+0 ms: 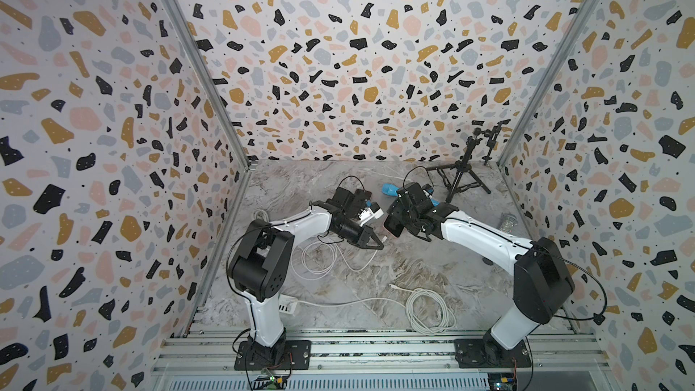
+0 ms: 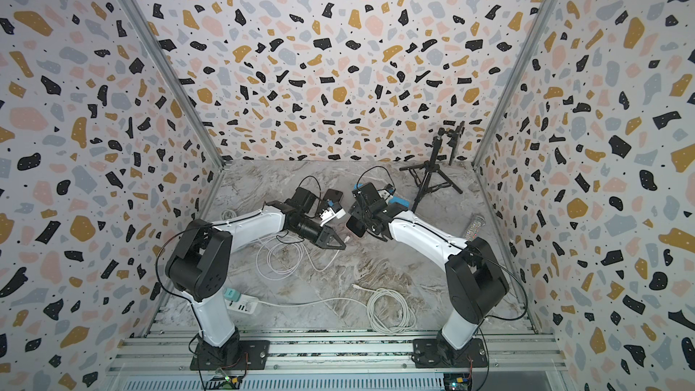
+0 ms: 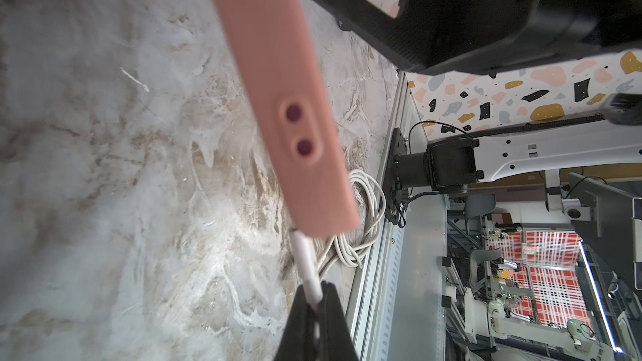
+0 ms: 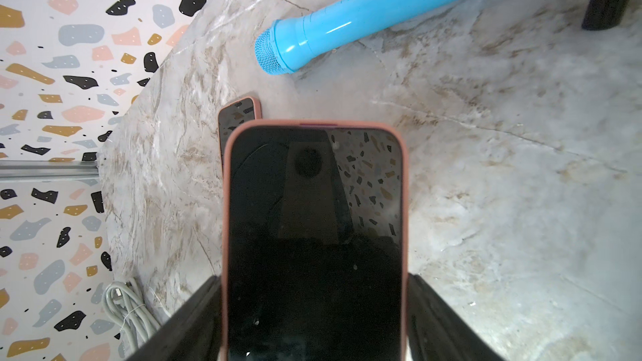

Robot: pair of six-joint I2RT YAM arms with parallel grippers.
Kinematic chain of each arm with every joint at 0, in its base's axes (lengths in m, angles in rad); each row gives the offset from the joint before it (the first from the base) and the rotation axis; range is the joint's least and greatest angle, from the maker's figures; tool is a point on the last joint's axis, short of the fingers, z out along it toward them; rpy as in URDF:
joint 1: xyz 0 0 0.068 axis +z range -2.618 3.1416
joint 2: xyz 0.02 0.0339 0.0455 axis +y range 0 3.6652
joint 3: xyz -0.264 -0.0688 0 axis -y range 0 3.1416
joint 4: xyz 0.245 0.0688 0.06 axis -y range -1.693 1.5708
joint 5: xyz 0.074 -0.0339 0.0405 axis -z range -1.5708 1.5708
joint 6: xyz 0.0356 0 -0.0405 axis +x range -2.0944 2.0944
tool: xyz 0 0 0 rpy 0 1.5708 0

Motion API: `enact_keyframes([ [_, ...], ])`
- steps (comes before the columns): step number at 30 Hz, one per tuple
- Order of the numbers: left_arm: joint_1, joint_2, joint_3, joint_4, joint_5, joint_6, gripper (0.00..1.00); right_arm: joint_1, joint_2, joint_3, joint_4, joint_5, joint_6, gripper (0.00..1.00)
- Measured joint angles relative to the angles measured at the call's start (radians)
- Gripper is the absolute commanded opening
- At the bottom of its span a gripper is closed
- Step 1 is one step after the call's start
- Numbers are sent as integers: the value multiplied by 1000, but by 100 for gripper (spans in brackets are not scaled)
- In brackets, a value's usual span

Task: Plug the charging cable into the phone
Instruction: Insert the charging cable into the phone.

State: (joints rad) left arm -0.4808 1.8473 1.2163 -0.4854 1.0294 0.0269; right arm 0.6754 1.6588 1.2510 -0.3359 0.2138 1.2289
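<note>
The right gripper (image 4: 314,314) grasps the pink-cased phone (image 4: 314,237) by its sides, lifted off the marble tabletop (image 1: 376,268). The left gripper (image 3: 314,302), fingers clenched on the white cable connector (image 3: 305,262), holds its tip at the phone's bottom edge. Whether it is seated cannot be told; pushing home seems left.

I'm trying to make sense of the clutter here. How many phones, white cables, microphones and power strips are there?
Phones: 2 (held phone, lying phone)
White cables: 3 (held cable, front coil, wall coil)
Microphones: 2 (blue one, glittery one)
Power strip: 1
Total: 8
</note>
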Motion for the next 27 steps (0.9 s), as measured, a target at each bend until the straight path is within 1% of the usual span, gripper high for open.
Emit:
enact_keyframes([
  [12,0,-6,0,0,6,0,0,0,6,-1,0,-30,2,69],
  [27,0,-14,-2,0,13,0,0,0,11,-11,1,-26,2,69],
])
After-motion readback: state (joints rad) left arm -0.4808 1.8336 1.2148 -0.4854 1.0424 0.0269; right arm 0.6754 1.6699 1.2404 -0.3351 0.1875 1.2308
